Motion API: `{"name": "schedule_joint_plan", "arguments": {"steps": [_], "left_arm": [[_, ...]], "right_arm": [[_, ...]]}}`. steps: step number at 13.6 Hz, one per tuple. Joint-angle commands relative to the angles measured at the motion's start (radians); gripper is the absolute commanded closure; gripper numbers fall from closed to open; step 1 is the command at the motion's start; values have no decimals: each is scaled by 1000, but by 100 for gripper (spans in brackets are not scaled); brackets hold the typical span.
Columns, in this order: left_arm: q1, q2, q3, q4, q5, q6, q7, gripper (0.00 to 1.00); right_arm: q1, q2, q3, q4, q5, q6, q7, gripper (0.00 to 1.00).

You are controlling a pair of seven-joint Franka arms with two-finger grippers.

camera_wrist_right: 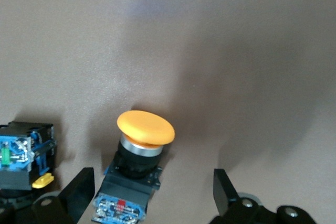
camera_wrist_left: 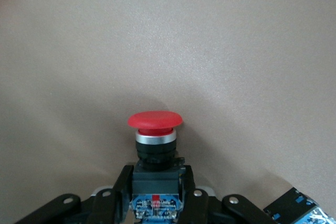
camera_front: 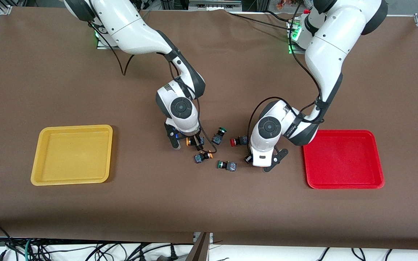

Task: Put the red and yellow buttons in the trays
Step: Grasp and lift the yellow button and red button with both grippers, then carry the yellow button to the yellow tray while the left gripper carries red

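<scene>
Green button [camera_front: 226, 165]; both grippers low.

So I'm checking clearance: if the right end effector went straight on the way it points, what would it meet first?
The yellow button lying between its open fingers, then the table beneath, as far as depth shows.

Brown cloth [camera_front: 209, 210] covers table; cables [camera_front: 31, 250] apparently below.

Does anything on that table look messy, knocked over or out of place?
Nothing looks damaged or spilled. The buttons lie tipped on their sides in a loose cluster mid-table, none in the yellow tray or red tray yet. The left gripper grips a red button; the right gripper is open around a yellow button.
</scene>
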Motion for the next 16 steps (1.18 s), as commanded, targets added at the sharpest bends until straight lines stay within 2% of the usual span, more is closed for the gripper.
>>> {"name": "schedule_joint_plan", "arguments": {"steps": [1,2,5,8,10,14,16], "left_arm": [[-24,14,24,27,31,-1,-24,96],[-24,9,24,27,33,-2,-17,96],[-6,-47,13,30,28,-39,11,100],[24,-142,1,32,-14,-132,75,100],[57,-185,1,26,-82,-189,252,100],[175,-276,1,4,-172,-376,732,100],[261,-331,1,-52,-180,-407,993,100]], "right_arm": [[5,19,-4,22,8,10,14,1],[5,19,-4,24,8,10,14,5],[5,18,-4,24,8,10,14,30],[5,18,-4,25,5,10,-3,70],[5,12,-4,25,-4,10,-9,92],[-24,-59,-13,21,-7,-22,-168,93],[-70,-96,-16,21,-5,-118,-318,93]]}}
